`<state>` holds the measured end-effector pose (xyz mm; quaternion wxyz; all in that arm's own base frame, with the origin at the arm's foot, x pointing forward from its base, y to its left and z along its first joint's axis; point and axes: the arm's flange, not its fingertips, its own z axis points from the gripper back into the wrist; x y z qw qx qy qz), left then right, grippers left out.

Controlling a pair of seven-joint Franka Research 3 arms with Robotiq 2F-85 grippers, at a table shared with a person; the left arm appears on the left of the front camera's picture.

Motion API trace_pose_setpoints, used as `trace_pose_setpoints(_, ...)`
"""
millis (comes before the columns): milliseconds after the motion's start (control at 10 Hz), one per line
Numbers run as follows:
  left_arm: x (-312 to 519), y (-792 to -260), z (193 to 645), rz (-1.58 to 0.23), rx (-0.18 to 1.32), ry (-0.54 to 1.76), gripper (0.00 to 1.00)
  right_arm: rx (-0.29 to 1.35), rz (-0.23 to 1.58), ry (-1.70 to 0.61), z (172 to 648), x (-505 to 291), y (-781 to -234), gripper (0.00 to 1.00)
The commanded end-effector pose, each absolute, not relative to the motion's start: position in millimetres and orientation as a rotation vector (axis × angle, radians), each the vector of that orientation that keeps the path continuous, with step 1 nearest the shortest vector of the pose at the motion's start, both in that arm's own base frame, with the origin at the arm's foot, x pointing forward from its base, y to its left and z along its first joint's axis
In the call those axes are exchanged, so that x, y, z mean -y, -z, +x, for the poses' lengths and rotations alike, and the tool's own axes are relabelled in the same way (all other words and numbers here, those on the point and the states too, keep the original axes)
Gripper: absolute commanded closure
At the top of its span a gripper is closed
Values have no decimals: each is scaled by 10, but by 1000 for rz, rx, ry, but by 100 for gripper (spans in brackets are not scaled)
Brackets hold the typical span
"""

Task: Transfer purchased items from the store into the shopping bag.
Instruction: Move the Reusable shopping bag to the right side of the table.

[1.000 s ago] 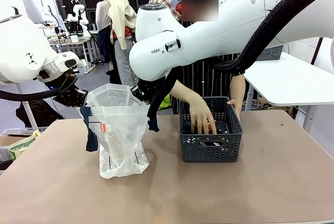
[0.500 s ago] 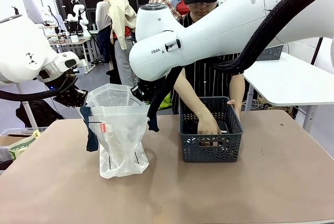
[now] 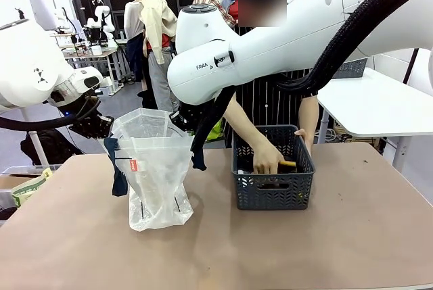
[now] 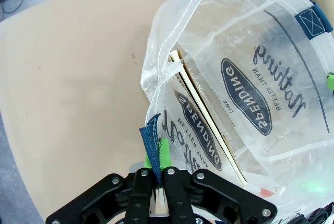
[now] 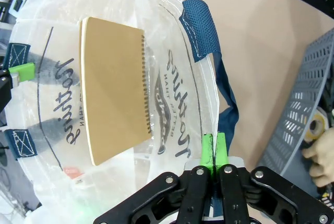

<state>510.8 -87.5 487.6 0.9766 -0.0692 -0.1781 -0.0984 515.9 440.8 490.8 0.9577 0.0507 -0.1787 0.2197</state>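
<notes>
The shopping bag [image 3: 152, 168] is standing with its mouth gaping upward. The left gripper [image 4: 158, 153] and right gripper [image 5: 214, 151] are pinching opposite rims, and a notebook [image 5: 115, 88] is taking up part of the inside. Beside the bag, a person's hand [image 3: 267, 160] is occupying the basket [image 3: 274, 192], with the right arm [image 3: 270, 33] crossing overhead.

From the front we look slightly downward across the surface [image 3: 223, 256] toward the person [image 3: 270, 104] at the far side, with the bag [image 3: 152, 168] left of centre and the basket [image 3: 272, 188] right of centre. From the left wrist we look steeply down, very close to the bag's side, with the surface in the upper left. From the right wrist we look into the bag's mouth, equally close, with the basket at the right edge. All three views share the bag.
</notes>
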Motion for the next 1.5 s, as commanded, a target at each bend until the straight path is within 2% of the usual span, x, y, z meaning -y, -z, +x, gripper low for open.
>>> trace_pose_setpoints(0, 850, -4900, 5077, -125, 362, 182, 100, 367, 100, -426, 5161, -4403, -4915, 100)
trace_pose_setpoints(1400, 850, -4900, 5077, -125, 362, 182, 100, 367, 100, -426, 5161, -4403, -4915, 100)
